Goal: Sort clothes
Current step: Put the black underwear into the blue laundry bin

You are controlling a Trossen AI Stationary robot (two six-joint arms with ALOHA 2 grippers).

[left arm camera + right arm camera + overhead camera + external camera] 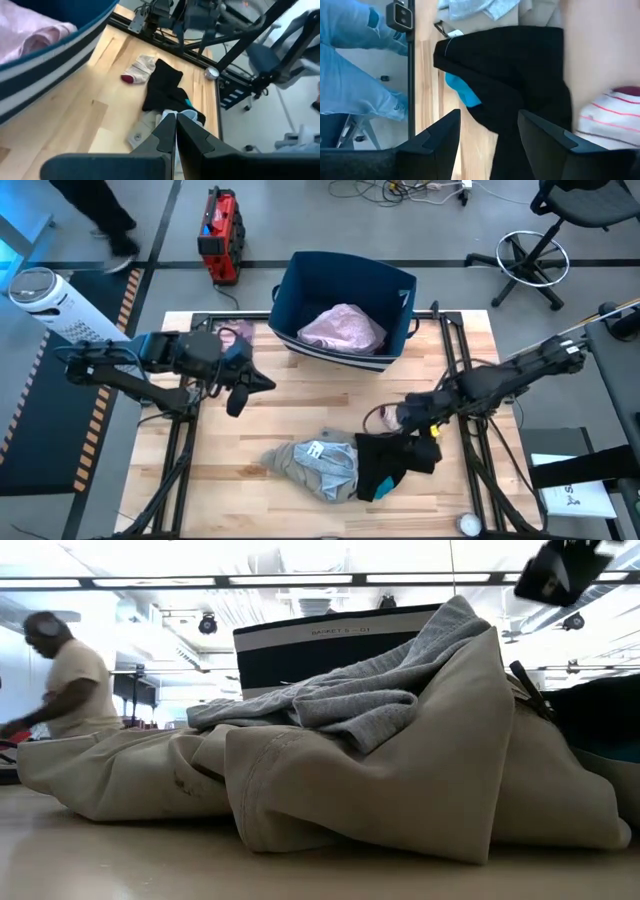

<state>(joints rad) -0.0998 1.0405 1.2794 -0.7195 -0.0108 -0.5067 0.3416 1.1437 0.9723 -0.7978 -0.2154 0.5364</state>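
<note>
A grey-beige garment [315, 468] lies bunched on the table near the front edge and fills the low view [380, 770]. A black garment [395, 455] with a teal piece [462, 91] lies to its right. A striped sock [385, 417] lies just beyond it on the wood. A pale pink garment [343, 328] lies in the navy bin [300, 285]. My right gripper [422, 427] is open above the black garment [520, 65], one finger on either side of it, touching nothing. My left gripper [240, 387] is shut and empty, in the air left of the bin.
The navy bin with white stripes stands at the table's far middle. A pink flat thing [232, 335] lies behind the left arm. Black frame rails [462, 370] run along both sides of the table. A person [60, 680] stands in the room beyond, and legs in jeans [350, 65] are beside the table.
</note>
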